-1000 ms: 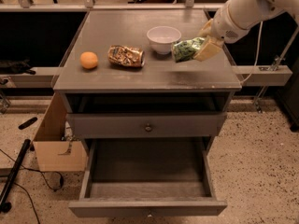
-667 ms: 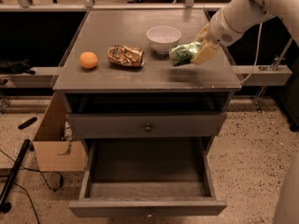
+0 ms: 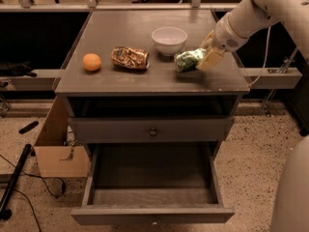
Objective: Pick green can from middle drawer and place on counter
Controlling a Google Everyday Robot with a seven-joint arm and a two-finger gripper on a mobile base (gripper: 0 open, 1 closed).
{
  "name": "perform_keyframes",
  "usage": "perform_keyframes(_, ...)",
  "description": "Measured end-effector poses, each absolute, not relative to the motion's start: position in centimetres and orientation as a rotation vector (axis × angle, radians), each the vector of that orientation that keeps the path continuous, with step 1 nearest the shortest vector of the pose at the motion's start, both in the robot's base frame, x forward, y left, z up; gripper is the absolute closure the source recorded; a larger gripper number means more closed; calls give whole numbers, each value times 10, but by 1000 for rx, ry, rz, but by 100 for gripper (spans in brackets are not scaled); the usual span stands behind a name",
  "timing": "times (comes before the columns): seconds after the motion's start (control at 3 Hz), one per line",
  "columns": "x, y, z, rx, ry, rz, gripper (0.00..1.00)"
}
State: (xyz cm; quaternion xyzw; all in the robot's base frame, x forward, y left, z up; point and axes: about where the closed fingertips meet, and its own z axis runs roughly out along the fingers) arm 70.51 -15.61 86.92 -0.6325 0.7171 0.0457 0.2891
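Observation:
The green can lies on its side at the right part of the counter, just in front of the white bowl. My gripper comes in from the right and is starting to open on the green can, at its right end, with one pale finger showing in front. The can is at or just above the counter surface; I cannot tell whether it touches. The middle drawer is pulled far out below, and its grey floor is bare.
A white bowl stands behind the can. A crushed gold-brown can and an orange lie to the left on the counter. A shut drawer front with a knob is above the open drawer. A cardboard box stands left of the cabinet.
My gripper has carried the green can a little lower and to the left, closer to the counter surface in front of the bowl. Nothing else has moved.

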Motion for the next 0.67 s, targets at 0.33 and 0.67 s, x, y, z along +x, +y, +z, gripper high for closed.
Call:
perform_keyframes(0.33, 705, -156, 869, -1688, 1914, 122, 63)
perform_keyframes(0.67, 705, -156, 869, -1688, 1914, 122, 39)
